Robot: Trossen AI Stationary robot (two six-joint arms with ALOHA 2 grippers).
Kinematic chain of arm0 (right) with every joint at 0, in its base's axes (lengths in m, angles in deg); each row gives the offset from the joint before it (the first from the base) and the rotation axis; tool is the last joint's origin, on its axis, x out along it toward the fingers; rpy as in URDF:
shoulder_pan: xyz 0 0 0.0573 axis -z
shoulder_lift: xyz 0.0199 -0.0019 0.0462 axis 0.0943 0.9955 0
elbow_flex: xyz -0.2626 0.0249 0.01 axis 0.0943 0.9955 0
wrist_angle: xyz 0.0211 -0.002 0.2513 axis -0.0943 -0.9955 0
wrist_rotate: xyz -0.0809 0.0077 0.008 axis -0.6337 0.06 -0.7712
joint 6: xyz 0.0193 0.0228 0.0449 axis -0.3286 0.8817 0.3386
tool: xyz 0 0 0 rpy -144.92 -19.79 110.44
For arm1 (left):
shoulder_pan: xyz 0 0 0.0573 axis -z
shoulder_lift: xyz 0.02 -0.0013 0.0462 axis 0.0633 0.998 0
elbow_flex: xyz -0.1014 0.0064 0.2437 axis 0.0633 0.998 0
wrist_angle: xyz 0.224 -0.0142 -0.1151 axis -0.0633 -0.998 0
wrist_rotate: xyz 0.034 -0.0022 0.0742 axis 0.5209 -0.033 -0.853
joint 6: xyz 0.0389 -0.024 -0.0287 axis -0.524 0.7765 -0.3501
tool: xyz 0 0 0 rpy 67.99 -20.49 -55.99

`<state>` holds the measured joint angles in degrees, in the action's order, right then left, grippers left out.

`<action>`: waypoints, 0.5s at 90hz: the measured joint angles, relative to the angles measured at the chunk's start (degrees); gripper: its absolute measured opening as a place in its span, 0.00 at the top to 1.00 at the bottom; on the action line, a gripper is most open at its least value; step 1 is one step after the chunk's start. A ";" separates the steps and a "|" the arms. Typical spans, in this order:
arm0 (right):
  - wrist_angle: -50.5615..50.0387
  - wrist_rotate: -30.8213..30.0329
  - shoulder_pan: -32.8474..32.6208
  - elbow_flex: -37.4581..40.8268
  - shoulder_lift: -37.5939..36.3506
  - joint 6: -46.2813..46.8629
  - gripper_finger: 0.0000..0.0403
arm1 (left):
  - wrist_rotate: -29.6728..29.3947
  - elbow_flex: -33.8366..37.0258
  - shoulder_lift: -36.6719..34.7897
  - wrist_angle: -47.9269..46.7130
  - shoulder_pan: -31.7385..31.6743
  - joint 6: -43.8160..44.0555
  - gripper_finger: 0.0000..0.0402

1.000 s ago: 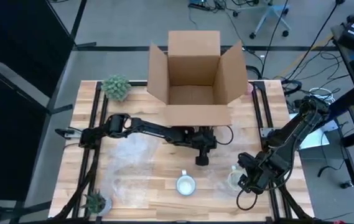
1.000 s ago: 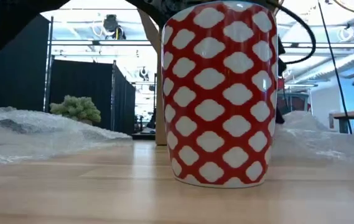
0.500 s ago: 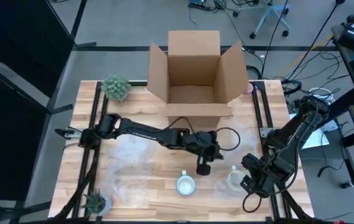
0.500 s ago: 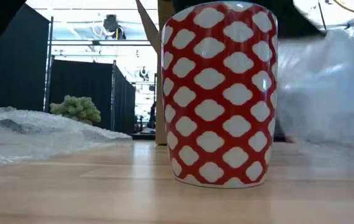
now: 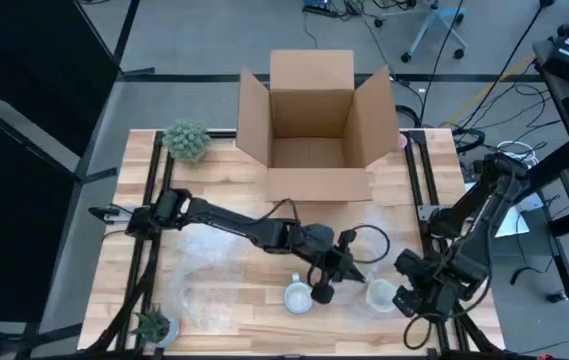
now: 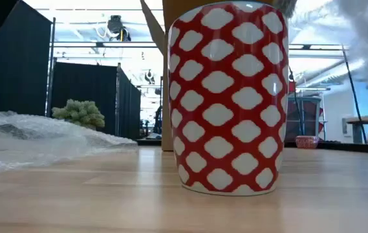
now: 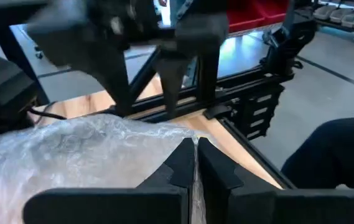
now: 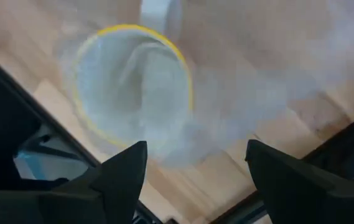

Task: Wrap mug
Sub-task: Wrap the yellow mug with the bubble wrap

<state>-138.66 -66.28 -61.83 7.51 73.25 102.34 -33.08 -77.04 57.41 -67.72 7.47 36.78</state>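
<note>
The left gripper point(image 5: 323, 292) had swept across the tabletop point(image 5: 234, 165) toward the yellow-rimmed mug point(image 5: 379, 293), jaws clenched on bubble wrap point(image 7: 83, 149), dragging it over. The right gripper point(image 5: 411, 297) hovered beside that mug, jaws spread. The wrapping looked about to begin.

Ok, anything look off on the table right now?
Nothing spilled or broken. Both mugs stand upright: the red patterned mug and the yellow-rimmed mug. The left gripper is pinching bubble wrap; the right gripper hovers open above.
</note>
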 joint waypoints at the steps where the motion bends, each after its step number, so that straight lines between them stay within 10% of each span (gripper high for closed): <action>1: -0.44 -0.28 0.01 -0.36 0.00 -0.01 0.36 | -0.01 0.00 0.00 0.00 -0.03 0.01 1.00; 45: 1.20 -14.77 0.04 -3.50 -0.02 -8.82 0.35 | -0.01 -0.09 0.79 0.76 -0.20 0.00 1.00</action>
<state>-137.46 -81.05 -61.79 4.02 73.23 93.52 -33.09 -77.13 58.20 -66.95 7.27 36.78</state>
